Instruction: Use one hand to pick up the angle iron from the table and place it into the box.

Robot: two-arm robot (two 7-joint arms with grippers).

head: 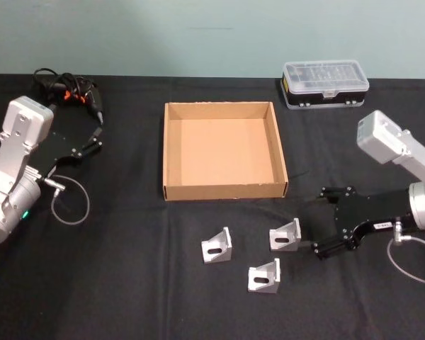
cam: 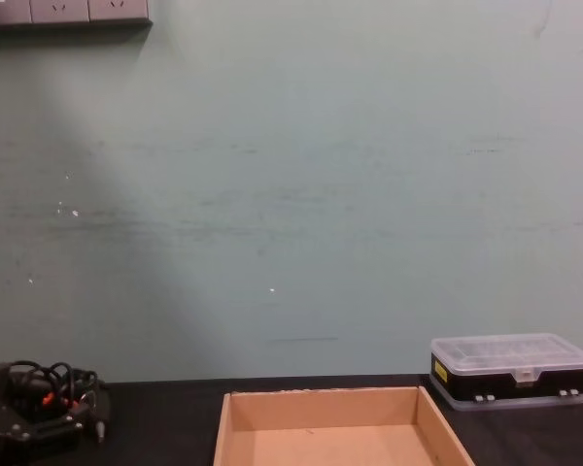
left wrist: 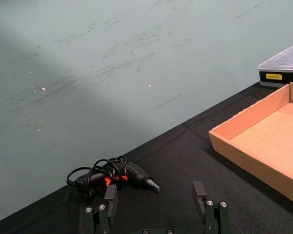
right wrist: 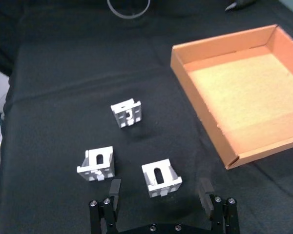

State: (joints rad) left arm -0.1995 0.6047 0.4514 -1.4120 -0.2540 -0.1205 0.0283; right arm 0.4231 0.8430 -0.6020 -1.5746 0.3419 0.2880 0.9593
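Right claw (head: 316, 223) stands open over the table (head: 113, 297); the nearest angle iron (right wrist: 161, 179) lies just ahead of the gap between my fingertips, in front of the box (head: 223, 191). With no clear long axis, its slotted face tilts toward my body. Left claw (head: 93, 140) idles open at far left

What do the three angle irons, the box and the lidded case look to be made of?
Angle irons: probably metal, matte silver-grey, crisp slotted faces. Box: tan cardboard, matte, with folded walls. Case: plastic by the look, black base, clear glossy lid. The open right tool hovers beside the irons.
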